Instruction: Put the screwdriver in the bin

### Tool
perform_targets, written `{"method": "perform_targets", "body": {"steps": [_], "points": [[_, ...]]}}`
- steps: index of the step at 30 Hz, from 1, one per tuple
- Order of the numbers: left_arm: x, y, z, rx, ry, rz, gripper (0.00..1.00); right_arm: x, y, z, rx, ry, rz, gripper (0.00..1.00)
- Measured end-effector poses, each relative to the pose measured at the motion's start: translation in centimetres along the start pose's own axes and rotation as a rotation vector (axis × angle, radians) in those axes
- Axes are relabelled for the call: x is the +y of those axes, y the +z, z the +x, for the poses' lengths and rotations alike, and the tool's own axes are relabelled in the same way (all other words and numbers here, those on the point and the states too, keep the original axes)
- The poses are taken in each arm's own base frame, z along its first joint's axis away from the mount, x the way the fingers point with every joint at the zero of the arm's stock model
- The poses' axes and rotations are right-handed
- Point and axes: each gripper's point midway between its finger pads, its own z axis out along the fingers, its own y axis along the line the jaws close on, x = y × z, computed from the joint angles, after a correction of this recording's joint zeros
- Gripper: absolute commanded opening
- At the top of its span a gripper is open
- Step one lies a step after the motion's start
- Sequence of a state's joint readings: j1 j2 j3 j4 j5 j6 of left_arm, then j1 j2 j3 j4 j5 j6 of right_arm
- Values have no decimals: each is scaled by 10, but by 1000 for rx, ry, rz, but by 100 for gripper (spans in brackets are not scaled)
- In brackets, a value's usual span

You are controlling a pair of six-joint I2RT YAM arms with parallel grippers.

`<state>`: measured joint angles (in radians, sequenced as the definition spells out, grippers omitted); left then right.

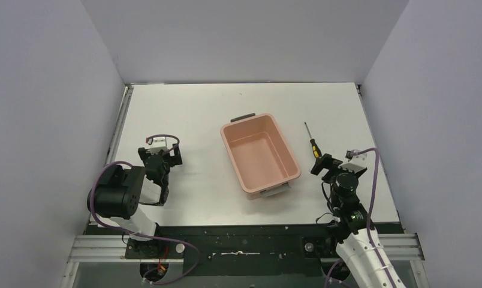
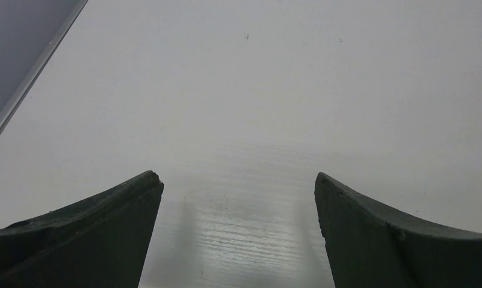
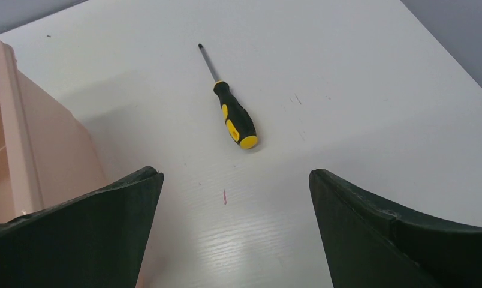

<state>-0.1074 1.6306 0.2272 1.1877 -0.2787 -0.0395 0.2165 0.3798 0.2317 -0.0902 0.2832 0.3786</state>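
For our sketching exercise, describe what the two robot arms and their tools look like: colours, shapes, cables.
The left arm and right arm are black segments on white lower links, each with a looping purple cable and a white block at the wrist. The left tool and right tool each have two dark, curved, tapering fingers.

A white table (image 1: 190,114) sits boxed in by plain pale-grey walls, namely a left wall (image 1: 47,90), a back wall (image 1: 244,36) and a right wall (image 1: 442,90) — with a black strip (image 1: 244,239) flecked with pale specks along its near edge, an aluminium rail (image 1: 250,256) just beyond that, and a small red mark (image 3: 225,197) on the tabletop.
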Motion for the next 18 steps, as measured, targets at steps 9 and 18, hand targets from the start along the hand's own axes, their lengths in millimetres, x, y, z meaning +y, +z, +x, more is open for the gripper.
{"method": "perform_targets", "body": {"steps": [9, 18], "points": [[0, 0, 0, 0, 0, 0, 97, 29, 6, -87, -3, -79, -3, 100], [0, 0, 0, 0, 0, 0, 97, 96, 87, -228, 41, -256, 14, 100]]}}
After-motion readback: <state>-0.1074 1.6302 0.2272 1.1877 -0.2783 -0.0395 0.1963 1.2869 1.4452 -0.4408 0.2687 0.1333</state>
